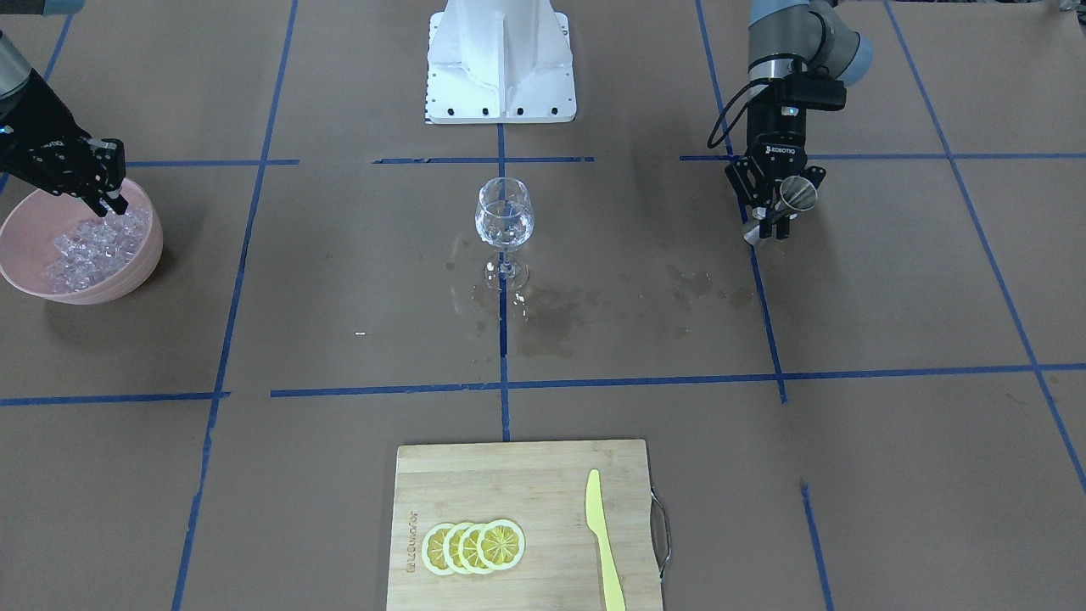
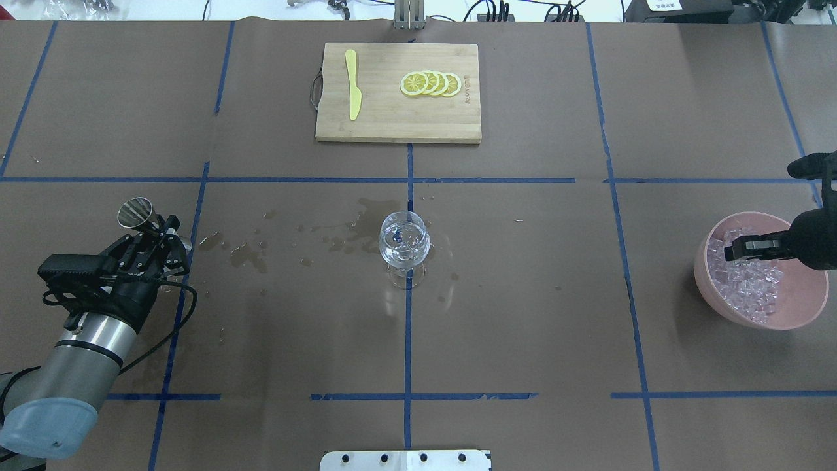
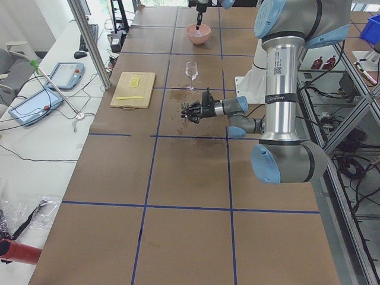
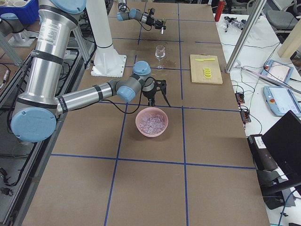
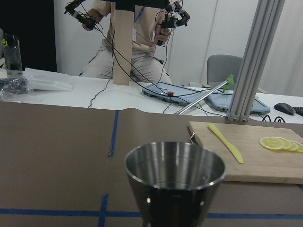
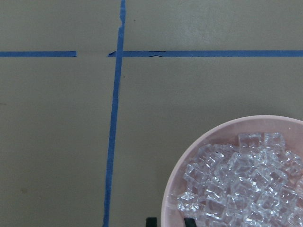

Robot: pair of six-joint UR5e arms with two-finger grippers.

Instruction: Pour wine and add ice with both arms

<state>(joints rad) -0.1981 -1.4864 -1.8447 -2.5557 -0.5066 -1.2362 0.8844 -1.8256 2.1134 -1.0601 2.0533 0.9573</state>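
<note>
Wine glass (image 1: pixel 504 222) stands upright mid-table, on the centre tape line so both arms can reach it. The wine (image 2: pixel 404 250) is a small clear measure in its bowl, barely visible. Wet patches (image 1: pixel 543 321) lie on the paper around the foot and off toward the left arm's side, so some probably got spilled. Left gripper (image 1: pixel 770 214) has its jaws clamped on a steel measuring cup (image 1: pixel 796 193), roughly upright and held well apart from the glass. I see no liquid in it in the wrist view, so the pour looks done and the cup is likely parked out of the way. Right gripper (image 1: pixel 112 202) points down just over the near rim of the pink bowl (image 1: pixel 127 276), tips raised clear above the heap of ice (image 1: pixel 89 248). Its jaws look narrow, but I cannot tell whether they pinch a cube or are empty. All the ice I can see is in the bowl, none in the glass, so the step in hand is picking ice. Cutting board (image 1: pixel 509 479) with lemon slices (image 1: pixel 473 547) and yellow knife (image 1: pixel 604 543) sits on the operators' side, untouched.
</note>
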